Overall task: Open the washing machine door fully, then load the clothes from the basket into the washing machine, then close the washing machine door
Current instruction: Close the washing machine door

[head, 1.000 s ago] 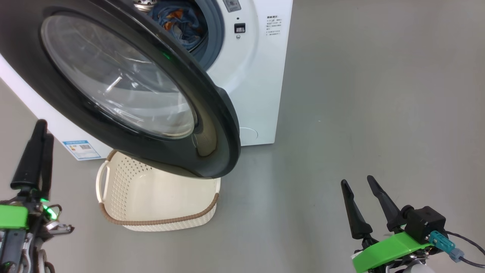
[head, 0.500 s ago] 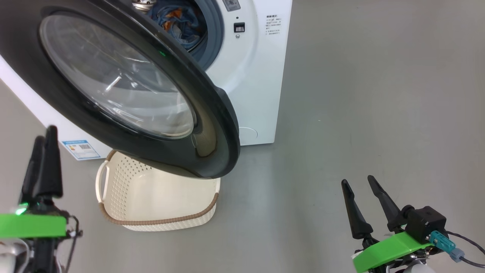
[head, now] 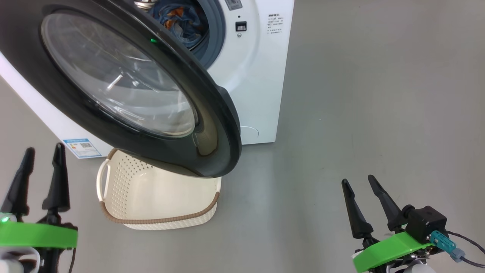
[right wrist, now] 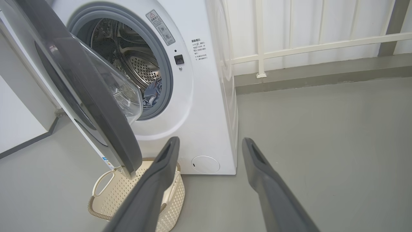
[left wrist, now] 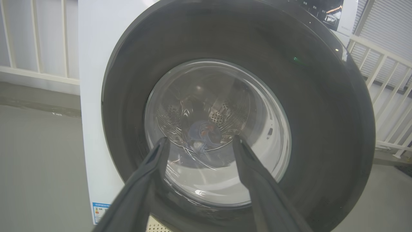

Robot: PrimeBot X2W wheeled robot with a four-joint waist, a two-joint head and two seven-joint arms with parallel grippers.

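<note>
The washing machine (head: 261, 76) stands on the grey floor (head: 379, 113) with its door (head: 216, 113) swung out on the hinge side at the robot's left. The door's black rim hangs over the basket (head: 159, 223), its glass bowl facing inward toward the drum. The clothes (head: 182, 19) lie inside the drum – a blue bundle with orange patches, low behind the blue-grey gasket. The basket sits on the floor just in front of the machine's foot, under the lower edge of the door, near the blue label (head: 82, 148).

The left gripper (head: 44, 148) hovers at the outer face of the door with its fingers spread apart, holding nothing; through its wrist camera the clothes show dimly behind the glass. The right gripper (head: 357, 179) hangs over bare floor well to the right of the basket – fingers apart too, clear of everything, pointing toward the round filter cap (right wrist: 205, 164).
</note>
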